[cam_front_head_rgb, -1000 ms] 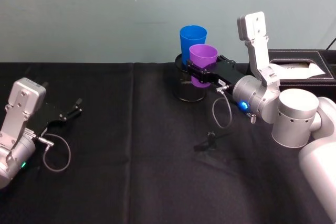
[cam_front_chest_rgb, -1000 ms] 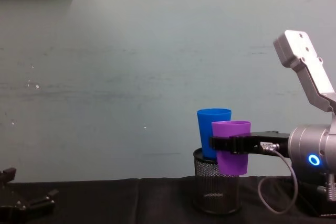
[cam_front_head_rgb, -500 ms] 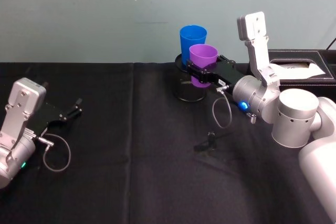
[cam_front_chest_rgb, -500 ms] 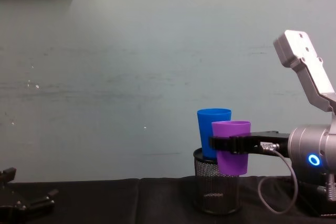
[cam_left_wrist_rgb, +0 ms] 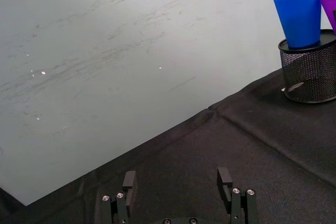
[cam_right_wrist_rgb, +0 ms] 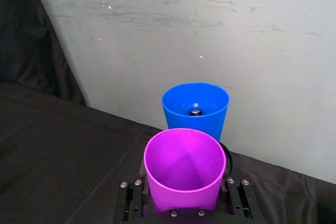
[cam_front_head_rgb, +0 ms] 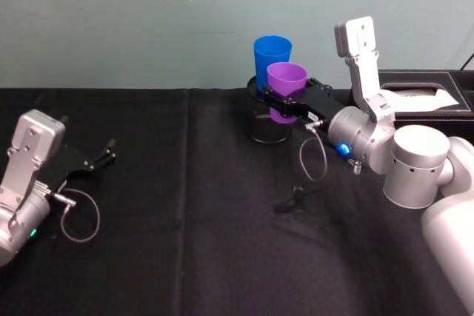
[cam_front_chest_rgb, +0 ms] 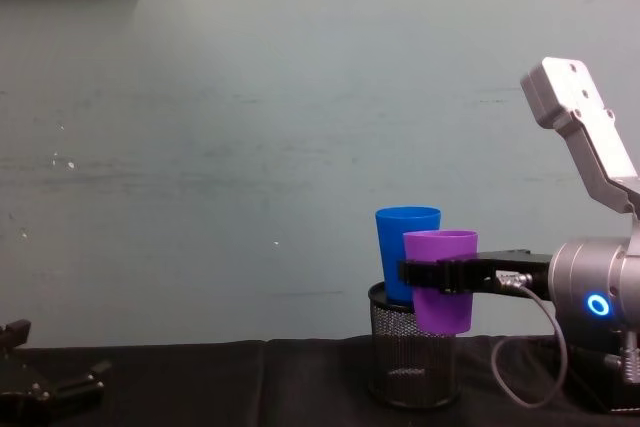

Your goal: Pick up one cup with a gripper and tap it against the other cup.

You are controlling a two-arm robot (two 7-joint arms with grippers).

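My right gripper (cam_front_head_rgb: 285, 102) is shut on the purple cup (cam_front_head_rgb: 286, 78), holding it upright in the air above the table. The same purple cup (cam_front_chest_rgb: 440, 247) sits level in the gripper (cam_front_chest_rgb: 432, 273) in the chest view, and its open mouth (cam_right_wrist_rgb: 185, 160) faces the right wrist camera. The blue cup (cam_front_head_rgb: 272, 53) stands upright on a black mesh pen holder (cam_front_head_rgb: 263, 123) just behind it; the two cups overlap in view and look very close or touching. Inside the blue cup (cam_right_wrist_rgb: 195, 100) lies a small dark object. My left gripper (cam_front_head_rgb: 104, 155) rests open low at the table's left, its fingers (cam_left_wrist_rgb: 224, 178) spread.
A black cloth (cam_front_head_rgb: 185, 242) covers the table. A black box with white paper (cam_front_head_rgb: 422, 98) stands at the back right. A small dark object (cam_front_head_rgb: 298, 196) lies on the cloth in front of the pen holder. A pale wall (cam_front_chest_rgb: 250, 127) runs close behind.
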